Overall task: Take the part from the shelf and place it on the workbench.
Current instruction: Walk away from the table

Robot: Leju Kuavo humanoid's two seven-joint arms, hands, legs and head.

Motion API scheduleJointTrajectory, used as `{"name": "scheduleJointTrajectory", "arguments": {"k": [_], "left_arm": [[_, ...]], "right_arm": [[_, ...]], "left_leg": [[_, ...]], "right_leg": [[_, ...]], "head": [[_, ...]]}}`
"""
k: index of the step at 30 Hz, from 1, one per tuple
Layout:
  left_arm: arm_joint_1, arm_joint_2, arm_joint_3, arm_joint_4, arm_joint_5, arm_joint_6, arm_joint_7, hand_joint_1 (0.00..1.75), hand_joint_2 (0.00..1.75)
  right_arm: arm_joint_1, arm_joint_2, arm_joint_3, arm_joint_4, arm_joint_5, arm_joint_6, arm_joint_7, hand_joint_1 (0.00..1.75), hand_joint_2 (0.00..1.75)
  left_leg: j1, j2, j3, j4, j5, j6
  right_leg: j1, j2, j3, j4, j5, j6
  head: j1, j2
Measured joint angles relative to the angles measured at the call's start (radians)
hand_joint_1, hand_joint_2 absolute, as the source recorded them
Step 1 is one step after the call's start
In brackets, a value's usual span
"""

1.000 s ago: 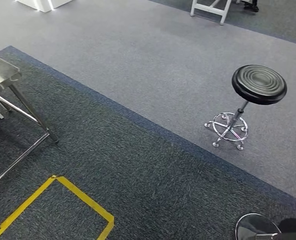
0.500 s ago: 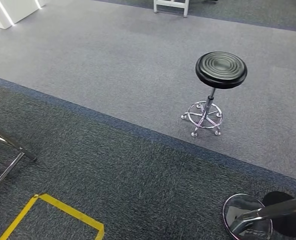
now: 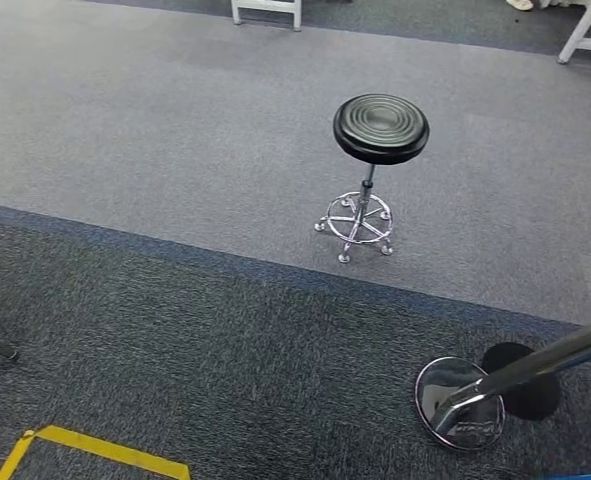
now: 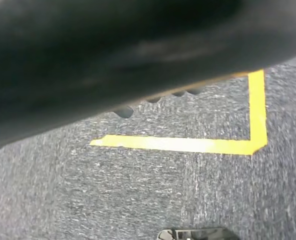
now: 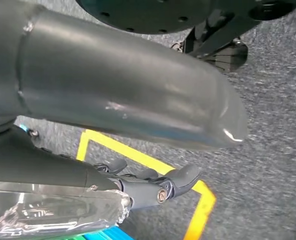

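Looking down from the robot's head, we see open carpet: a paler grey band farther off and a darker, speckled band nearer. A black round stool (image 3: 381, 128) stands upright on the pale band. Nearer, on the robot's right, a shiny chrome disc foot (image 3: 458, 402) lies on the dark carpet, with a metal pole slanting away from it. A line of yellow floor tape (image 3: 103, 450) marks out a box at the near left.

At the right wrist, the right hand (image 5: 119, 115) comes in large and grey. Its dark fingers (image 5: 176, 177) stretch fairly straight over open carpet, and the hand itself seems to be wrapped in crinkled, silvery plastic, with the blue-green of the shelf beyond. We judge that the hand is empty, fingers laid flat rather than curled tight. The hand itself is partly hidden, so this is a reading, not a certainty. The empty hand hangs low beside the body, above the taped carpet.

At the left wrist, a dark blurred mass, probably the left hand (image 4: 100, 60), crosses above a corner of the yellow tape. We cannot tell how its fingers are set.

With only floor ahead, we take this to be the turn towards the shelf, with nothing carried yet. The stool and chrome foot are obstacles to steer around.
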Motion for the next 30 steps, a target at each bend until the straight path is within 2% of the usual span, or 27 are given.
{"name": "scheduleJointTrajectory", "arguments": {"k": [1,2,3,4,5,6,7,9,11,12,13,14,15,16,17,18,20,21,22,24,25,26,27,28,29,30], "left_arm": [[0.000,-0.001,0.003,-0.001,-0.004,-0.003,0.000,0.00,0.00],[-0.001,-0.003,0.007,-0.003,-0.009,-0.006,0.001,0.00,0.00],[-0.001,-0.005,0.010,-0.005,-0.014,-0.009,0.001,0.00,0.00],[-0.001,-0.007,0.013,-0.008,-0.018,-0.012,0.002,0.00,0.00],[-0.001,-0.009,0.016,-0.010,-0.022,-0.014,0.003,0.00,0.00],[-0.001,-0.010,0.019,-0.013,-0.025,-0.017,0.003,0.00,0.00],[-0.001,-0.011,0.022,-0.016,-0.029,-0.019,0.003,0.00,0.00],[-0.002,-0.014,0.030,-0.024,-0.038,-0.025,0.004,0.00,0.00],[-0.003,-0.018,0.038,-0.033,-0.052,-0.032,0.004,0.00,0.00],[-0.003,-0.020,0.043,-0.035,-0.063,-0.035,0.005,0.00,0.00],[-0.003,-0.021,0.050,-0.037,-0.076,-0.037,0.003,0.00,0.00],[-0.004,-0.021,0.058,-0.037,-0.089,-0.038,0.001,0.00,0.00],[-0.006,-0.021,0.066,-0.036,-0.100,-0.037,-0.003,0.00,0.00],[-0.009,-0.021,0.074,-0.034,-0.109,-0.034,-0.008,0.00,0.00],[-0.014,-0.020,0.081,-0.030,-0.115,-0.031,-0.013,0.00,0.00],[-0.020,-0.018,0.086,-0.026,-0.118,-0.028,-0.018,0.00,0.00],[-0.031,-0.013,0.096,-0.016,-0.120,-0.022,-0.025,0.00,0.00],[-0.035,-0.010,0.100,-0.010,-0.121,-0.019,-0.027,0.00,0.00],[-0.038,-0.008,0.105,-0.004,-0.122,-0.015,-0.030,0.00,0.00],[-0.043,-0.004,0.114,0.009,-0.122,0.000,-0.036,0.00,0.00],[-0.046,-0.003,0.118,0.016,-0.122,0.007,-0.039,0.00,0.00],[-0.048,-0.001,0.123,0.022,-0.122,0.013,-0.041,0.00,0.00],[-0.049,0.000,0.127,0.028,-0.122,0.017,-0.043,0.00,0.00],[-0.049,0.000,0.132,0.033,-0.122,0.019,-0.044,0.00,0.00],[-0.049,0.001,0.136,0.039,-0.122,0.019,-0.045,0.00,0.00],[-0.048,0.002,0.139,0.043,-0.123,0.018,-0.045,0.00,0.00]], "right_arm": [[0.002,0.000,0.000,0.001,0.001,0.000,0.000,0.00,0.00],[0.004,0.000,0.000,0.001,0.002,0.000,0.000,0.00,0.00],[0.006,0.000,-0.001,0.002,0.003,0.000,0.000,0.00,0.00],[0.006,0.000,-0.001,0.002,0.004,-0.001,0.000,0.00,0.00],[0.005,-0.001,-0.001,0.002,0.006,-0.001,0.000,0.00,0.00],[0.003,-0.001,-0.001,0.002,0.006,0.000,0.000,0.00,0.00],[0.002,-0.001,-0.001,0.003,0.007,0.000,-0.001,0.00,0.00],[0.004,-0.001,-0.001,0.003,0.007,0.000,-0.001,0.00,0.00],[0.007,-0.001,-0.002,0.003,0.008,-0.001,-0.001,0.00,0.00],[0.006,-0.001,-0.003,0.003,0.009,-0.002,0.000,0.00,0.00],[0.004,-0.001,-0.005,0.004,0.009,-0.002,0.000,0.00,0.00],[0.001,-0.001,-0.009,0.004,0.010,-0.003,-0.001,0.00,0.00],[-0.003,-0.001,-0.013,0.005,0.011,-0.003,-0.002,0.00,0.00],[-0.005,-0.001,-0.019,0.007,0.012,-0.003,-0.003,0.00,0.00],[-0.005,-0.001,-0.025,0.008,0.014,-0.003,-0.004,0.00,0.00],[-0.005,-0.001,-0.030,0.010,0.016,-0.003,-0.004,0.00,0.00],[-0.007,-0.001,-0.036,0.012,0.018,-0.002,-0.005,0.00,0.00],[-0.009,0.000,-0.038,0.013,0.019,-0.002,-0.005,0.00,0.00],[-0.010,0.000,-0.040,0.014,0.021,-0.001,-0.006,0.00,0.00],[-0.008,0.000,-0.043,0.015,0.025,0.003,-0.007,0.00,0.00],[-0.005,0.000,-0.044,0.015,0.027,0.005,-0.007,0.00,0.00],[-0.003,0.000,-0.044,0.015,0.028,0.007,-0.007,0.00,0.00],[-0.003,0.000,-0.044,0.015,0.029,0.009,-0.007,0.00,0.00],[-0.005,-0.001,-0.044,0.015,0.030,0.010,-0.007,0.00,0.00],[-0.007,-0.001,-0.044,0.015,0.031,0.011,-0.007,0.00,0.00],[-0.008,-0.001,-0.044,0.015,0.031,0.012,-0.007,0.00,0.00]], "left_leg": [[0.000,0.013,0.001,0.000,-0.002,-0.001],[0.001,0.025,0.002,0.001,-0.004,-0.004],[0.001,0.036,0.005,0.002,-0.007,-0.007],[0.000,0.046,0.009,0.003,-0.011,-0.012],[-0.002,0.054,0.013,0.005,-0.016,-0.018],[-0.004,0.061,0.016,0.007,-0.019,-0.024],[-0.006,0.066,0.019,0.009,-0.022,-0.029],[-0.003,0.076,0.024,0.010,-0.025,-0.040],[0.002,0.053,0.019,0.036,-0.050,-0.052],[0.003,0.033,0.003,0.076,-0.078,-0.055],[0.004,0.012,-0.023,0.136,-0.112,-0.057],[0.004,0.001,-0.055,0.204,-0.143,-0.057],[0.004,-0.004,-0.084,0.261,-0.162,-0.056],[0.004,-0.007,-0.100,0.288,-0.159,-0.054],[0.003,-0.009,-0.101,0.279,-0.135,-0.051],[0.003,-0.014,-0.086,0.235,-0.096,-0.045],[0.003,-0.057,-0.039,0.111,-0.024,-0.032],[0.004,-0.078,-0.020,0.064,-0.010,-0.028],[0.003,-0.092,-0.010,0.038,-0.008,-0.026],[0.003,-0.083,-0.005,0.022,-0.014,-0.024],[0.004,-0.073,-0.003,0.017,-0.011,-0.021],[0.006,-0.062,-0.002,0.012,-0.008,-0.016],[0.008,-0.048,-0.001,0.007,-0.006,-0.012],[0.007,-0.034,0.000,0.005,-0.005,-0.008],[0.006,-0.019,0.000,0.005,-0.006,-0.006],[0.004,-0.004,-0.001,0.005,-0.007,-0.005]], "right_leg": [[-0.003,-0.004,-0.004,0.008,0.008,0.004],[-0.006,-0.010,0.013,-0.023,0.033,0.007],[-0.009,-0.020,0.046,-0.085,0.069,0.010],[-0.010,-0.040,0.084,-0.158,0.099,0.011],[-0.010,-0.055,0.116,-0.216,0.120,0.008],[-0.009,-0.065,0.136,-0.251,0.129,0.003],[-0.007,-0.068,0.141,-0.263,0.129,-0.004],[-0.006,-0.051,0.140,-0.262,0.130,-0.019],[-0.007,-0.037,0.145,-0.264,0.133,-0.031],[-0.009,-0.028,0.148,-0.265,0.135,-0.036],[-0.008,-0.019,0.147,-0.265,0.136,-0.040],[-0.007,-0.008,0.147,-0.265,0.136,-0.042],[-0.006,0.005,0.147,-0.265,0.137,-0.043],[-0.005,0.018,0.148,-0.264,0.137,-0.044],[-0.004,0.031,0.149,-0.264,0.137,-0.044],[-0.003,0.044,0.151,-0.264,0.136,-0.044],[-0.001,0.069,0.151,-0.263,0.136,-0.042],[-0.001,0.081,0.148,-0.261,0.136,-0.038],[-0.002,0.092,0.144,-0.261,0.137,-0.033],[-0.005,0.112,0.131,-0.263,0.141,-0.019],[-0.006,0.106,0.126,-0.260,0.139,-0.013],[-0.005,0.087,0.116,-0.244,0.126,-0.008],[-0.004,0.061,0.098,-0.208,0.103,-0.004],[-0.004,0.030,0.070,-0.152,0.070,-0.001],[-0.003,0.010,0.036,-0.085,0.035,0.002],[-0.004,0.001,0.007,-0.025,0.010,0.005]], "head": [[0.000,0.000],[0.000,0.000],[0.001,0.000],[0.001,0.000],[0.001,0.000],[-0.002,0.000],[-0.004,0.000],[-0.007,0.000],[-0.009,0.000],[-0.010,0.000],[-0.012,0.000],[-0.012,0.000],[-0.012,0.000],[-0.012,0.000],[-0.012,0.000],[-0.012,0.000],[-0.011,0.000],[-0.012,0.000],[-0.012,0.000],[-0.012,0.000],[-0.012,0.000],[-0.009,0.000],[-0.005,0.000],[-0.003,0.000],[0.000,0.000],[0.000,0.000]]}}
